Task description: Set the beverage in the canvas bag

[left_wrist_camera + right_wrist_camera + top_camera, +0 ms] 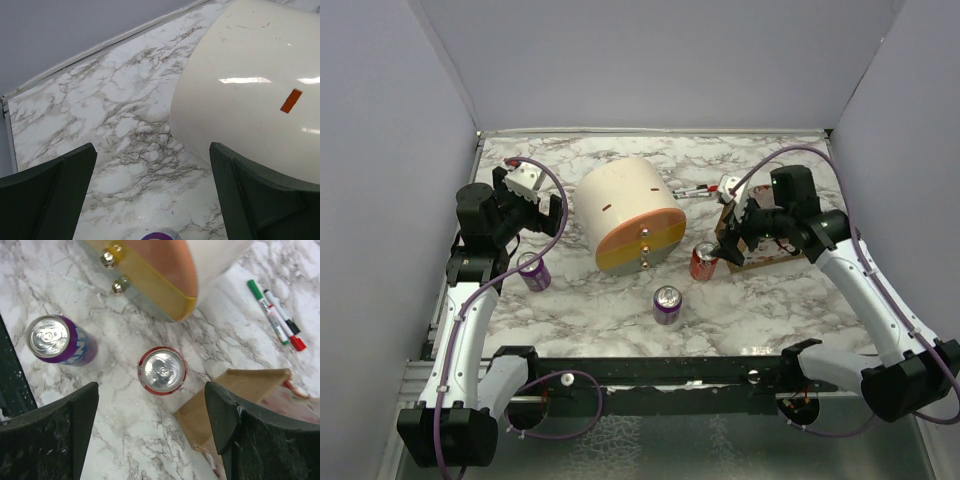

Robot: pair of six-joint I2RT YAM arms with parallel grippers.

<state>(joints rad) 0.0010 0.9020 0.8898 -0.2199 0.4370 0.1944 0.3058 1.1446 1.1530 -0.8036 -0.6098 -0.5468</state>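
Note:
A red can (162,371) stands upright on the marble table, just left of the tan canvas bag (235,400), whose whitish, red-marked panel shows at the right edge. In the top view the red can (704,262) sits next to the bag (767,262). My right gripper (150,432) is open and empty, hovering above the gap between can and bag, also seen in the top view (730,245). Two purple cans stand further left (667,305) (533,270). My left gripper (530,200) is open and empty, raised above the left purple can (160,235).
A large cream-and-orange cylinder (630,215) lies on its side mid-table, close to my left gripper's right finger (260,200). Markers (277,315) lie left of the bag. Grey walls enclose the table on three sides.

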